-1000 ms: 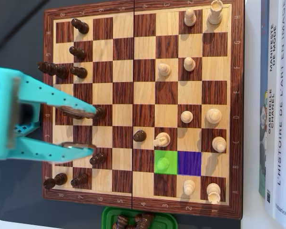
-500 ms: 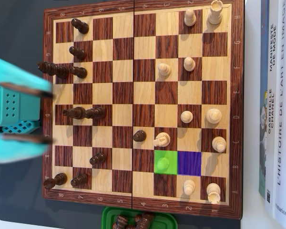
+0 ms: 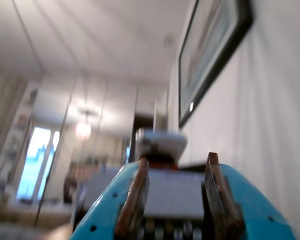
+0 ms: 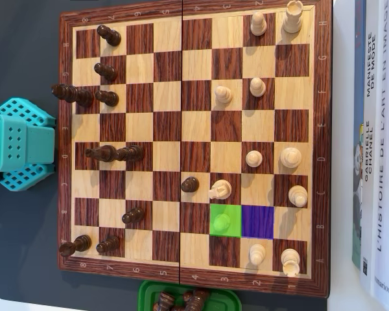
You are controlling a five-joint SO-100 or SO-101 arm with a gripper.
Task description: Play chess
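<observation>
Pulled back off the board, our arm (image 4: 19, 144) now sits folded up at the left edge in the overhead view, where a moment ago its two teal fingers reached over the dark pieces. We see our gripper (image 3: 176, 172) in the wrist view pointing up at a room and a white wall. Its jaws are spread apart and nothing is between them.

Next to the arm lies the chess board (image 4: 188, 280), flat on the table. Dark pieces stand on the left side, and white pieces stand on the right. One square glows green (image 4: 224, 220) with a white pawn (image 4: 222, 222) on it. The square just beside it glows purple (image 4: 258, 221) and is bare. We think the pawn was to go from purple to green, and that move is done.

Below the board sits a green tray (image 4: 146, 293). It holds a few dark pieces (image 4: 181, 301) that are out of the game. Books (image 4: 376, 142) lie at the right.
</observation>
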